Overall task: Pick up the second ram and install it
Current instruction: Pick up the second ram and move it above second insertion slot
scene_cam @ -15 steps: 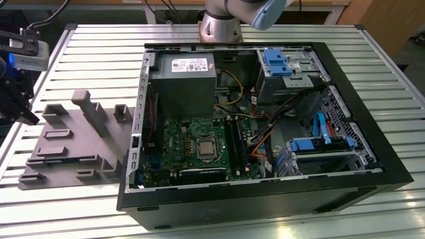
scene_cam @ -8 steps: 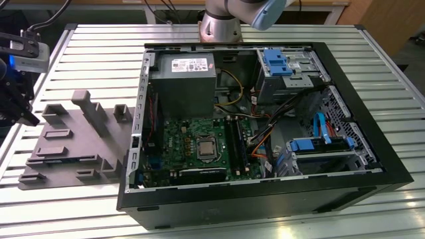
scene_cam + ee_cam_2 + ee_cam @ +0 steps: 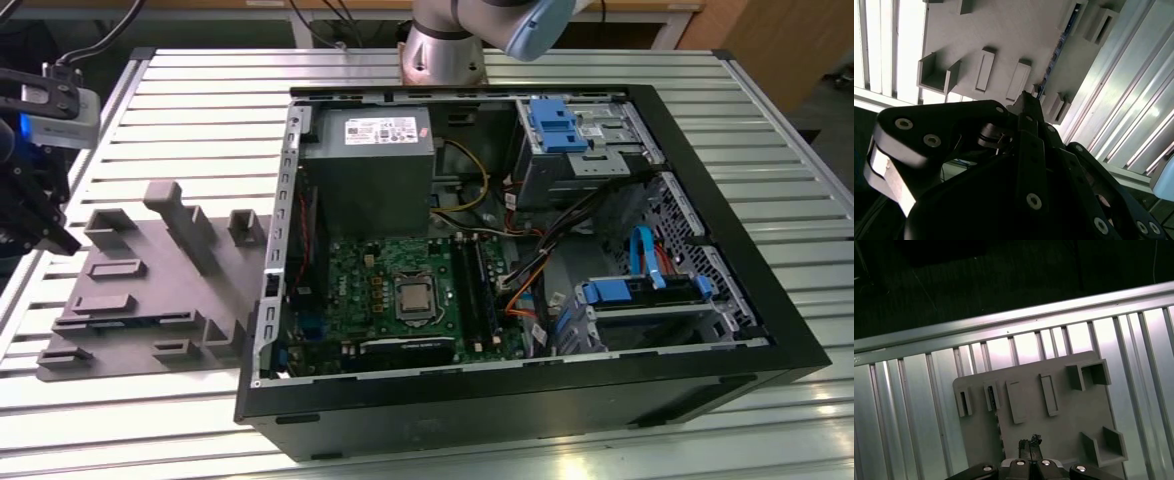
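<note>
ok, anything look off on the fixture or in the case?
Nothing stands out. The second ram lies straight in its slot on the grey fixture plate, the gripper hangs over that plate, and the open case sits square on the table.

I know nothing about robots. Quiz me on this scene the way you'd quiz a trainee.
1. True or false: the ram already sits in the motherboard.
2. Fill in: the case lies with its side ___.
3. The pincer is nearest the: A) case B) fixture C) motherboard.

Key: 1 false, as the ram stands on edge in the grey fixture; 2 open; 3 B.
</note>
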Robot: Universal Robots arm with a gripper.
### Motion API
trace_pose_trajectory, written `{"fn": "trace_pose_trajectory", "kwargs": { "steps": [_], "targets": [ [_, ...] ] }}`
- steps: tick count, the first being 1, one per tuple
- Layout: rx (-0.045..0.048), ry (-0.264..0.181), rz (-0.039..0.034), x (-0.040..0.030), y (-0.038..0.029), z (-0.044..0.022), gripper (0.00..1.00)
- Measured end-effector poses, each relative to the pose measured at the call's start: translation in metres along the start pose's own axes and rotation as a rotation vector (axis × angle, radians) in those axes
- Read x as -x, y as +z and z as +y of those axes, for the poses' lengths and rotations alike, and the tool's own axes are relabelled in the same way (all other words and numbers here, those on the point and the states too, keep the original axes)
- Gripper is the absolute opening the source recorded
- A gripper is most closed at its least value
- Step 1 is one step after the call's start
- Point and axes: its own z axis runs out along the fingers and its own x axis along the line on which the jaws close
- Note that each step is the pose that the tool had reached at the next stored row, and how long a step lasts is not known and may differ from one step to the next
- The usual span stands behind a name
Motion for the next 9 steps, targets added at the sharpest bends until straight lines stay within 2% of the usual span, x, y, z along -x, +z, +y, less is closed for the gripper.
{"fn": "trace_pose_trajectory", "kwargs": {
  "steps": [9],
  "targets": [
    [-0.0001,0.000,-0.0001,-0.0014,0.0017,-0.0004,0.11]
  ]
}}
